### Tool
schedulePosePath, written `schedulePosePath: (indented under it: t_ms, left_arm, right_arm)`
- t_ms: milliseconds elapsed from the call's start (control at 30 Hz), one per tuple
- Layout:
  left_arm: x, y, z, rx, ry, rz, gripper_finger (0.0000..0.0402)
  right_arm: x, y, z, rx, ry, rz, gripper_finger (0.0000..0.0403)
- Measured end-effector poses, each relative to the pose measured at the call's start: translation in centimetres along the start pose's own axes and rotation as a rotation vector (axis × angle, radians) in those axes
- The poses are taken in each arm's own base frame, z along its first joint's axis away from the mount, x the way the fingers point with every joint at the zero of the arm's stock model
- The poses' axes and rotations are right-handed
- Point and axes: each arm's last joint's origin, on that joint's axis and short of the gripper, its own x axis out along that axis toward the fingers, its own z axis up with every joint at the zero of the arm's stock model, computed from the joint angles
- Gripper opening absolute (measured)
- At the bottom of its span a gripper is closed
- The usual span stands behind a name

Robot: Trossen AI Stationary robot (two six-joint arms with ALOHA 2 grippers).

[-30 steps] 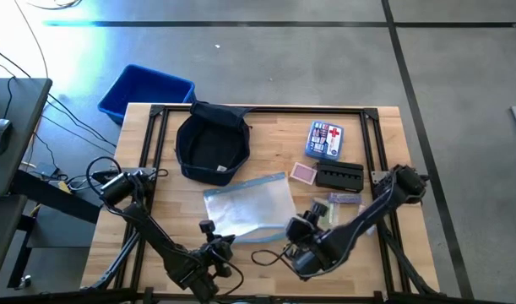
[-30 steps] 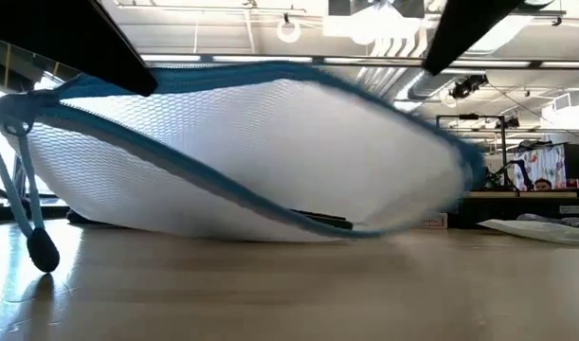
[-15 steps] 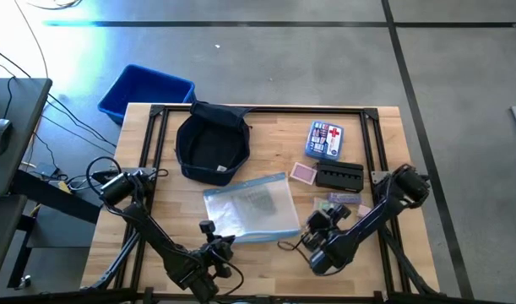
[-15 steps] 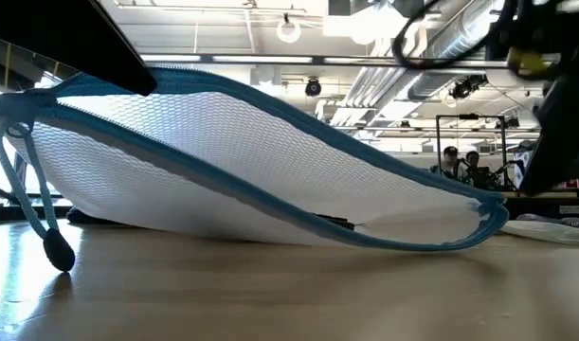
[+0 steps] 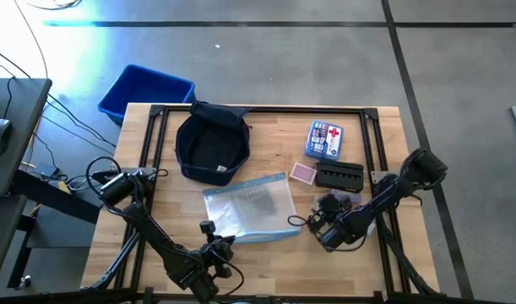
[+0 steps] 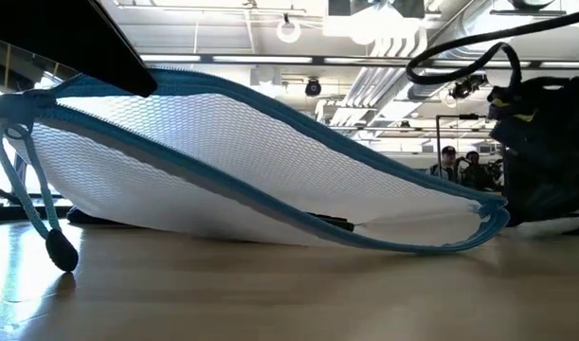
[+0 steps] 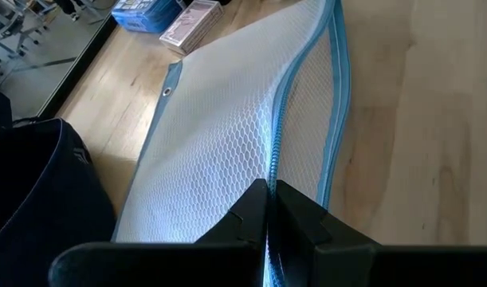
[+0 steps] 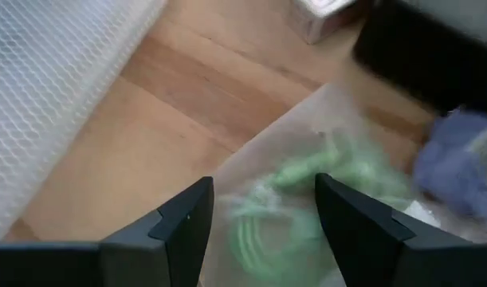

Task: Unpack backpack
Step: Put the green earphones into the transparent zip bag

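1. Centrally, far side: backpack (image 5: 213,148), open-topped, on the table (image 5: 266,253).
2. Left gripper (image 7: 269,209), near edge: fingers pinched together on the mesh pouch (image 5: 252,209).
3. Right gripper (image 8: 263,209): fingers apart over a clear bag with green cord (image 8: 307,187), right of the pouch.

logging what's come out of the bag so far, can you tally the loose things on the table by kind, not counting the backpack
Mesh zip pouch: 1
First aid box: 1
Card deck: 1
Black case: 1
Clear bag with a green cord: 1
Purple-blue item, kind unclear: 1
Small white item, kind unclear: 1
Total: 7
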Motion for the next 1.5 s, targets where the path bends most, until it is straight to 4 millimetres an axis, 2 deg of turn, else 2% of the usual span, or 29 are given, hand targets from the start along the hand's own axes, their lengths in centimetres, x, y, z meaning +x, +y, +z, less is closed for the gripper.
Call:
schedulePosePath:
  t_ms: [67,167,267,300,367,467,633,700,767,833,933,1100,1200,1333,1500]
  left_arm:
    - [0.0,0.0,0.0,0.000,0.001,-0.001,0.0000]
    - [0.0,0.0,0.0,-0.001,0.006,-0.005,0.0000]
    - [0.0,0.0,0.0,-0.001,0.008,-0.006,0.0000]
    - [0.0,0.0,0.0,-0.001,0.008,-0.006,0.0000]
    - [0.0,0.0,0.0,-0.006,0.008,-0.006,0.0000]
    - [0.1,0.0,0.0,-0.028,0.009,-0.003,0.0000]
    - [0.1,0.0,0.1,-0.081,0.002,0.002,0.0000]
    - [0.1,0.1,0.1,-0.097,-0.010,0.009,0.0000]
    - [0.1,0.0,0.1,-0.105,-0.014,0.009,0.0000]
    - [0.1,-0.1,0.3,-0.121,-0.025,0.006,0.0000]
    - [-0.2,-0.2,1.1,-0.123,-0.071,0.011,0.0000]
    - [-1.1,-0.3,2.5,-0.119,-0.106,-0.005,0.0000]
    - [-1.6,-0.7,2.7,-0.114,-0.132,-0.021,0.0000]
    - [-2.0,-1.4,3.2,-0.117,-0.174,-0.056,0.0000]
    - [-2.3,-2.1,4.0,-0.113,-0.227,-0.101,0.0000]
  right_arm:
    - [0.1,0.0,-0.1,0.004,0.002,0.003,0.0179]
    - [-0.2,0.3,-0.1,0.008,0.015,0.009,0.0114]
    - [-1.6,1.6,0.4,-0.049,0.084,0.000,0.0032]
    - [-2.2,2.2,0.7,-0.084,0.108,-0.004,0.0018]
    - [-3.8,3.9,1.4,-0.155,0.102,0.041,0.0015]
    - [-6.5,7.0,2.5,-0.283,0.083,0.204,0.0014]
    - [-11.1,11.9,3.0,-0.489,-0.006,0.643,0.0004]
    - [-12.4,13.2,3.2,-0.514,-0.050,0.807,0.0003]
    - [-12.9,14.0,3.4,-0.526,-0.081,0.918,0.0002]
    - [-12.5,14.8,3.2,-0.554,-0.094,0.974,0.0001]
    - [-10.4,15.6,2.8,-0.614,-0.045,0.987,0.0001]
    - [-7.3,15.7,3.7,-0.640,-0.094,0.810,0.0000]
    - [-6.4,15.4,4.6,-0.591,-0.153,0.696,0.0000]
    - [-5.4,15.3,5.2,-0.556,-0.116,0.677,0.0000]
    - [-3.0,15.9,4.4,-0.568,-0.057,0.670,0.0000]
